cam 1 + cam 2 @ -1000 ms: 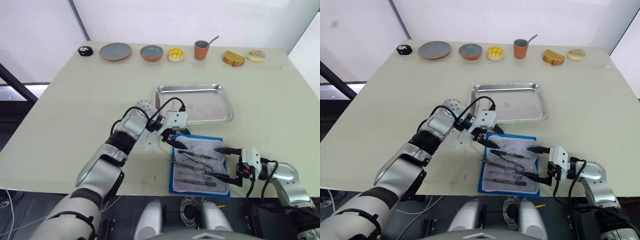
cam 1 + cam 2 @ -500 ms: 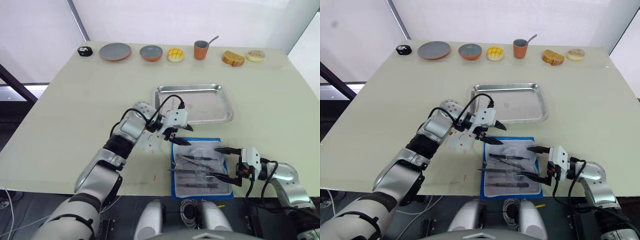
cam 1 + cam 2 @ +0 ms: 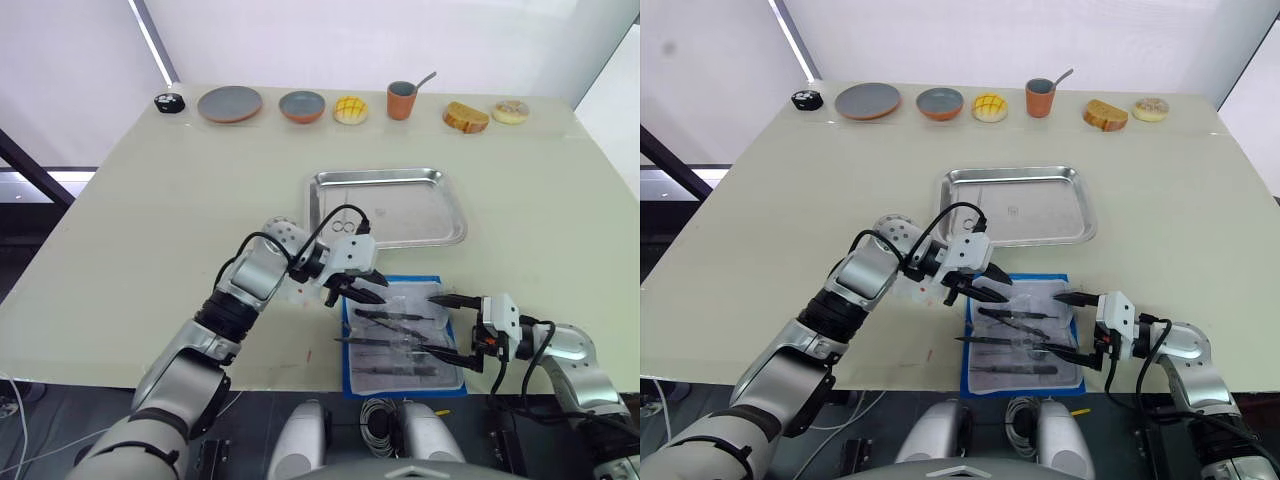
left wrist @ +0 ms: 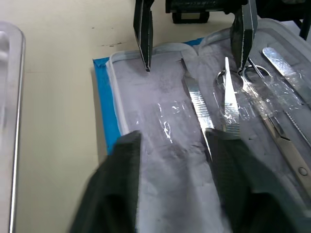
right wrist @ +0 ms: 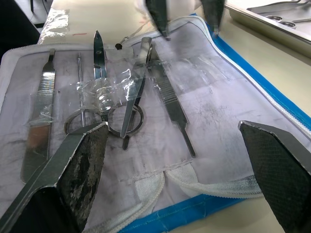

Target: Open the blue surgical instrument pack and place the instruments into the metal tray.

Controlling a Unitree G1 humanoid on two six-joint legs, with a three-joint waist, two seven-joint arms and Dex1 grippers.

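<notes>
We see the blue surgical instrument pack (image 3: pixel 400 335) lying unfolded, lining up, in the lower centre of the left eye view just below the metal tray (image 3: pixel 388 207). The instruments (image 5: pixel 127 97) lie side by side across its short side. We judge them thin, stiff and slippery, best pinched mid-shaft. Our left gripper (image 3: pixel 362 290) hovers partly open over the pack's upper-left corner; our right gripper (image 3: pixel 447 325) stands wide apart at its right edge, grasping nothing.

No readable text, labels, brands or numbers anywhere on table, items or pack lining.
</notes>
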